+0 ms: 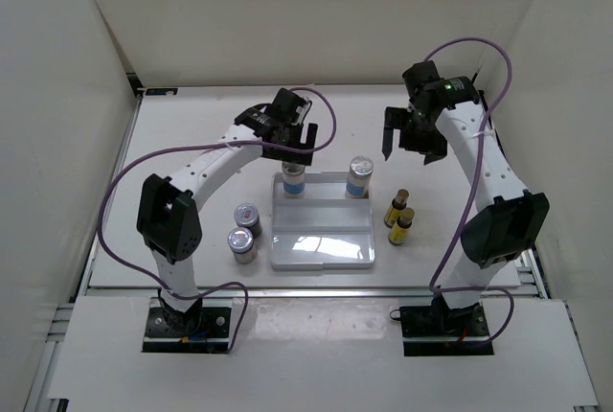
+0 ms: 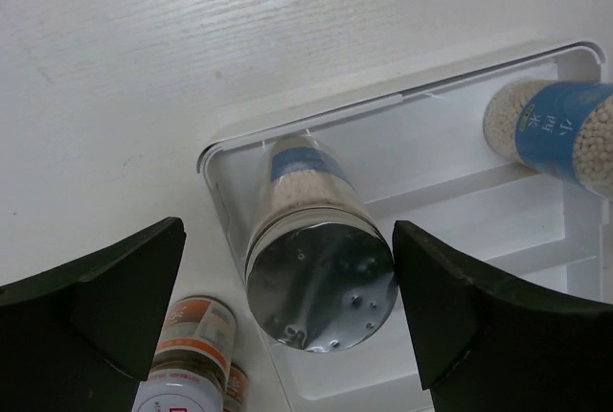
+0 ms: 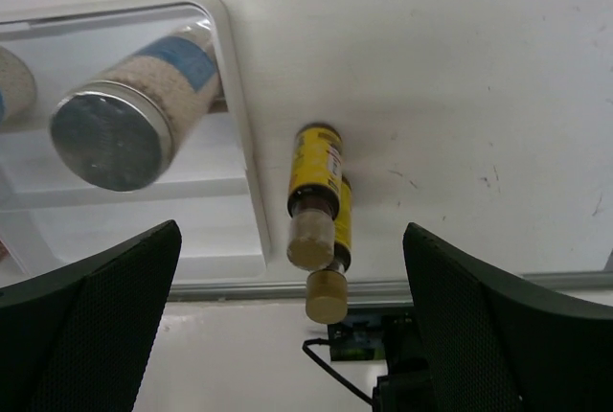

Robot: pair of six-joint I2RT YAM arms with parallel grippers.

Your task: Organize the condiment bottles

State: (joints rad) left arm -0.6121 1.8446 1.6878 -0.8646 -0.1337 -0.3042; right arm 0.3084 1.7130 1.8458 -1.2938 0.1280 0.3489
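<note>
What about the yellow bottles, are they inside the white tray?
No, both yellow bottles stand on the table beside the tray.

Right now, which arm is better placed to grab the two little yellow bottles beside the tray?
Right. The right pincer hovers open on the tray's right side, where the yellow bottles stand, and its wrist camera frames them. The left pincer is across the tray, open over a shaker.

Silver-capped shaker upright in a corner of the white tray, flanked by the spread fingers of the left gripper. A second, blue-banded shaker stands at the tray's right end. Two labelled jars sit outside the tray, lower left.
</note>
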